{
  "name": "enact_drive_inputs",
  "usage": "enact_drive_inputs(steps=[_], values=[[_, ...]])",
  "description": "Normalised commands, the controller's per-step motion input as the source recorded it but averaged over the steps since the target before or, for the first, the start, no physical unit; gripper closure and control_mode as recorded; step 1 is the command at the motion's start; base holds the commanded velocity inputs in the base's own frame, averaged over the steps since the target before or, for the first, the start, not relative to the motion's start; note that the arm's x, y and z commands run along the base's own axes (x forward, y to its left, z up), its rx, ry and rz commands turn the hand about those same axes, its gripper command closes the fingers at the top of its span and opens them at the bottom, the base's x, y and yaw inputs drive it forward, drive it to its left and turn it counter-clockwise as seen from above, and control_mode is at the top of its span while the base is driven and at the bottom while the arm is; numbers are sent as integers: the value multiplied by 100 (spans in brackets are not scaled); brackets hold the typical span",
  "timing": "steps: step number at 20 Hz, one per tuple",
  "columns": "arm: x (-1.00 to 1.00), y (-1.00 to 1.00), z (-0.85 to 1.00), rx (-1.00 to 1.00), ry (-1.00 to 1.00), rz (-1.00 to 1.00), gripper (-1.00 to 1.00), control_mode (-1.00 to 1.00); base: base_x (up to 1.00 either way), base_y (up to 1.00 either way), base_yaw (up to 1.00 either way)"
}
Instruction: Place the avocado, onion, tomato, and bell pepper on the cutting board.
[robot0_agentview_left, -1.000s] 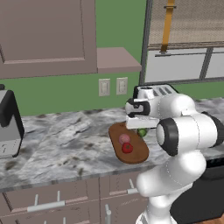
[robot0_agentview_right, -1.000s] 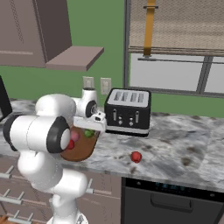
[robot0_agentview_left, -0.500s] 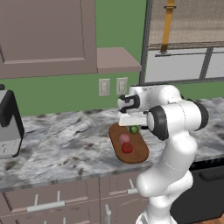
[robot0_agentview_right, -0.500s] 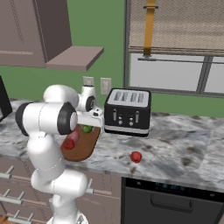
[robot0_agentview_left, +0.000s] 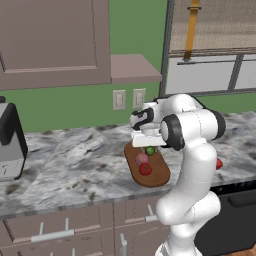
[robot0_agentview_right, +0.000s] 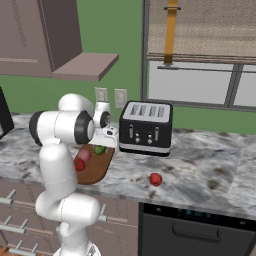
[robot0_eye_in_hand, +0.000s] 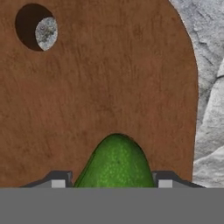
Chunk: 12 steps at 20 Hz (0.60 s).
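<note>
We hold the avocado (robot0_eye_in_hand: 115, 162) clamped in the tool (robot0_eye_in_hand: 109, 180) just over the board (robot0_eye_in_hand: 96, 87), beside onion (robot0_agentview_left: 142, 158) and tomato (robot0_agentview_left: 145, 169), so we judge it best lowered to touch before release, lest it roll.

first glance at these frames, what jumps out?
The white arm bent over the brown cutting board at the counter's front edge, its pincer shut on a green avocado just above the wood. An onion and a red tomato lie on the board; another red fruit sits alone before the black toaster.
</note>
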Motion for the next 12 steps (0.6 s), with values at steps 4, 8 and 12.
enact_drive_inputs(steps=[4,8,12], values=[[3,0,-29,0,5,0,-100,-100,0,0,0],[0,0,-3,0,0,0,-100,-100,0,0,0],[0,0,0,0,-2,0,-100,-100,0,0,0]])
